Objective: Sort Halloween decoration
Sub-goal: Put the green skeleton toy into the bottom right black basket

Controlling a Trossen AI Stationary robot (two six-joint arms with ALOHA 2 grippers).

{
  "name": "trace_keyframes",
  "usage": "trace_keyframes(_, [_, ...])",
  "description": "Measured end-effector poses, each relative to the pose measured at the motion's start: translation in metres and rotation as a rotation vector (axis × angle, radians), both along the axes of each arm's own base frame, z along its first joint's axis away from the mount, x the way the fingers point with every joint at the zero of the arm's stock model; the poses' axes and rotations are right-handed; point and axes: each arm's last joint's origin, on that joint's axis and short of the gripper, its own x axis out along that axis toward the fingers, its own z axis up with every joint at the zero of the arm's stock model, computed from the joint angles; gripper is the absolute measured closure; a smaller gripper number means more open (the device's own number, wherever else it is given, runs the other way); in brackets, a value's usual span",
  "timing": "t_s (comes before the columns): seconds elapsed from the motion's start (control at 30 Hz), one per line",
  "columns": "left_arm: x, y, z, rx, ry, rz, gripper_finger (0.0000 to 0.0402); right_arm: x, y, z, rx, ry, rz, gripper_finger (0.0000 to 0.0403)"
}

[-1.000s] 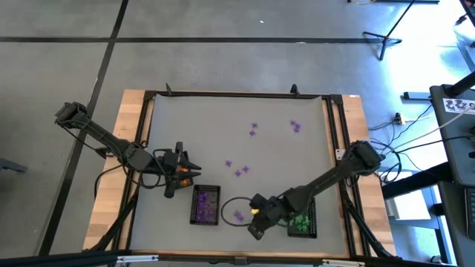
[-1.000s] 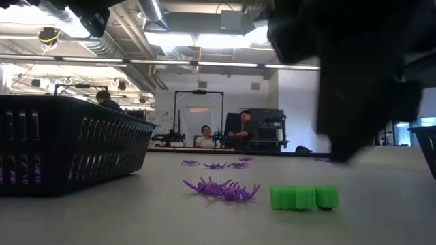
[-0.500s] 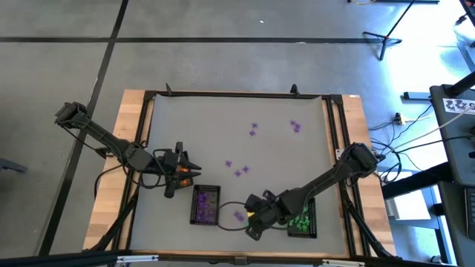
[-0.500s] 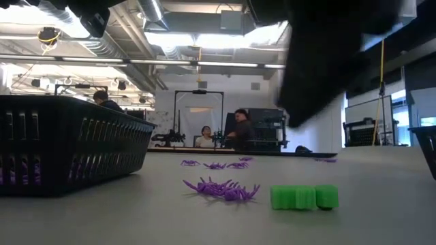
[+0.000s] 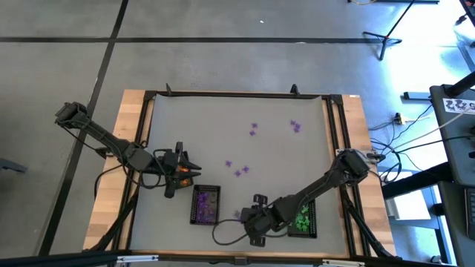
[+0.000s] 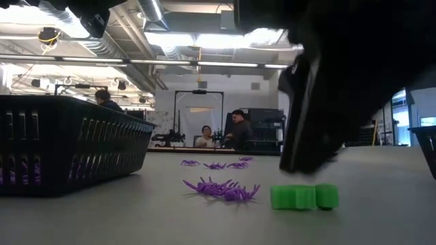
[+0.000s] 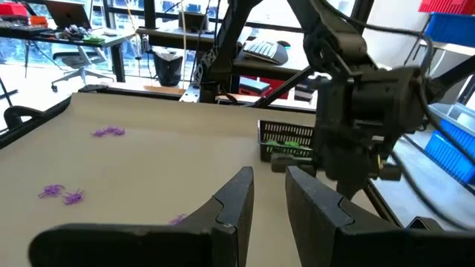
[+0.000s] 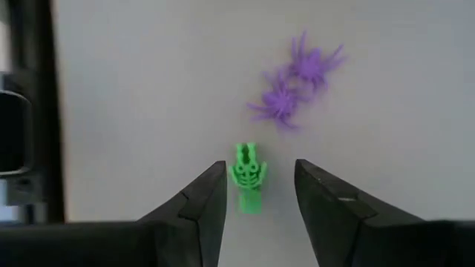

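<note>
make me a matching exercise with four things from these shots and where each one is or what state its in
Things:
1. green trinket
2. purple spiders
3. left pincer
4. tray with purple pieces

Places or states:
A. just beyond the green piece on the table
B. lying between the right pincer's open fingers
C. beside the tray with green pieces, nearer the left arm
D. waiting above the purple tray's corner, away from the action

Pairs: 1-B, 2-A, 3-D, 4-C

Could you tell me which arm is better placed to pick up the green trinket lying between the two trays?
The right: its open pincer straddles the green trinket, while the left pincer waits beyond the purple tray.
</note>
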Motion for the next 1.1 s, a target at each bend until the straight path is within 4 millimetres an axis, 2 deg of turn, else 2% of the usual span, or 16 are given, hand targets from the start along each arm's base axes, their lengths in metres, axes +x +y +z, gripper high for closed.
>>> trace_keyframes(0.17, [0.000, 0.000, 0.000, 0.001, 0.001, 0.000, 0.0327, 0.002, 0.000, -0.016, -0.014, 0.041, 0.007, 0.0246])
trace_keyframes(0.37, [0.000, 0.000, 0.000, 0.001, 0.002, 0.000, 0.0327, -0.004, -0.001, -0.021, -0.060, 0.108, -0.026, 0.0252])
trace_keyframes(0.47, [0.000, 0.000, 0.000, 0.002, 0.004, 0.000, 0.0327, -0.007, -0.002, -0.021, -0.081, 0.117, -0.055, 0.0281])
trace_keyframes(0.57, [0.000, 0.000, 0.000, 0.002, 0.004, 0.000, 0.0327, -0.007, -0.003, -0.018, -0.077, 0.127, -0.073, 0.0330])
trace_keyframes(0.63, [0.000, 0.000, 0.000, 0.002, 0.004, 0.000, 0.0327, -0.006, -0.002, -0.014, -0.077, 0.141, -0.073, 0.0370])
trace_keyframes(0.7, [0.000, 0.000, 0.000, 0.002, 0.004, 0.000, 0.0327, -0.005, -0.001, -0.009, -0.084, 0.163, -0.072, 0.0388])
trace_keyframes(0.93, [0.000, 0.000, 0.000, 0.002, 0.004, 0.000, 0.0327, -0.001, 0.000, 0.035, -0.135, 0.198, -0.162, 0.0353])
trace_keyframes(1.1, [0.000, 0.000, 0.000, 0.002, 0.004, 0.000, 0.0327, -0.005, 0.005, 0.061, -0.158, 0.226, -0.184, 0.0376])
